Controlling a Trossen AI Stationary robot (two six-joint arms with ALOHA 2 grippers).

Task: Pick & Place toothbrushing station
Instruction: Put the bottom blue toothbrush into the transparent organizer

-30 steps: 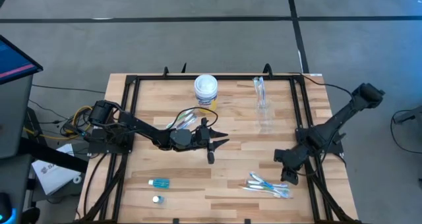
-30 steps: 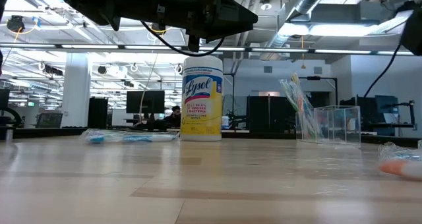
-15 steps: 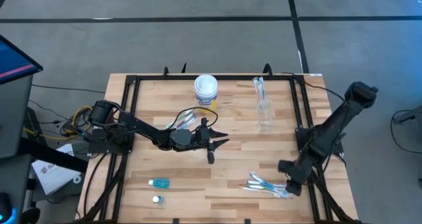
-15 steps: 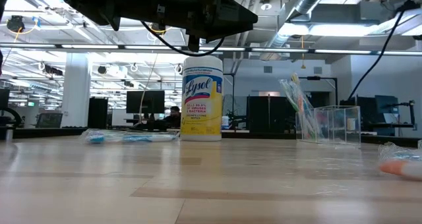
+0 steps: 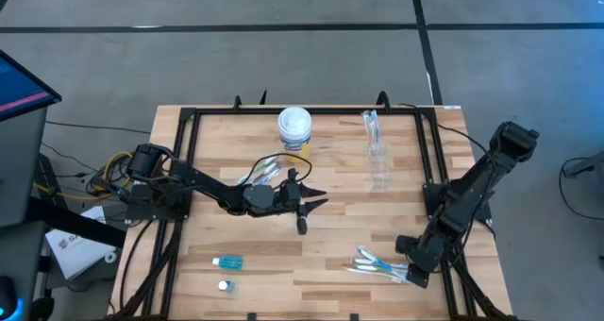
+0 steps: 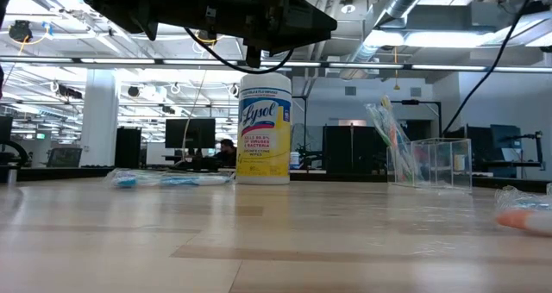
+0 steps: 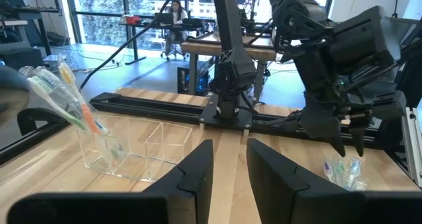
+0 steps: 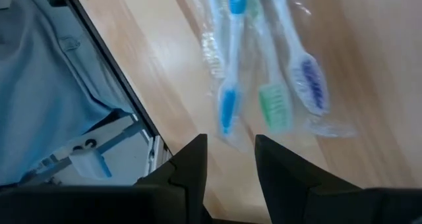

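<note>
Wooden slats make up our table [image 5: 321, 227], with an open-plan room of desks and monitors beyond it, and on it stand the yellow-labelled canister [image 5: 294, 129] and the clear plastic cups [image 5: 377, 160], one of them holding toothbrushes. Our left gripper [image 5: 304, 201] hangs over the middle of the table, fingers parted a little and grasping nothing. Our right gripper [image 5: 411, 267] is low at the near right edge, fingers apart and empty, just beside the wrapped white, blue and green toothbrushes [image 8: 264, 66]; the small blue tube [image 5: 226, 261] lies near the left front.
</note>
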